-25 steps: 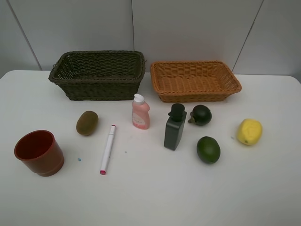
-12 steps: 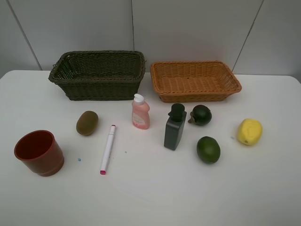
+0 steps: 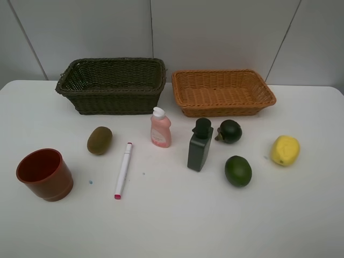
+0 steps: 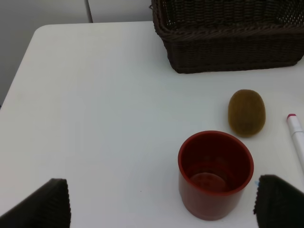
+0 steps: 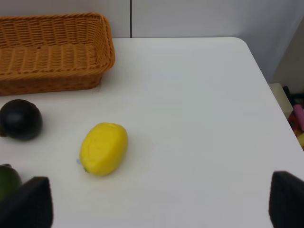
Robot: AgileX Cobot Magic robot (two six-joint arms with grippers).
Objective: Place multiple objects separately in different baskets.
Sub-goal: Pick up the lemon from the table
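On the white table stand a dark olive basket (image 3: pixel 110 97) and an orange-tan basket (image 3: pixel 226 110), side by side at the back. In front lie a kiwi (image 3: pixel 99 140), red cup (image 3: pixel 44 174), marker (image 3: pixel 123 169), pink bottle (image 3: pixel 160 129), dark grey-green bottle (image 3: pixel 200 146), two dark green fruits (image 3: pixel 230 131) (image 3: pixel 238 171) and a lemon (image 3: pixel 285 150). My left gripper (image 4: pixel 161 209) is open and empty, high above the table, well short of the red cup (image 4: pixel 216 175) and the kiwi (image 4: pixel 246 112). My right gripper (image 5: pixel 156 202) is open and empty high above the table, well short of the lemon (image 5: pixel 103 148). Neither gripper shows in the exterior high view.
A grey panelled wall rises behind the baskets. The table's right edge (image 5: pixel 266 90) runs close to the lemon side, and its left edge (image 4: pixel 19 71) lies beyond the cup. Some clutter shows off the table at the right (image 5: pixel 297 118).
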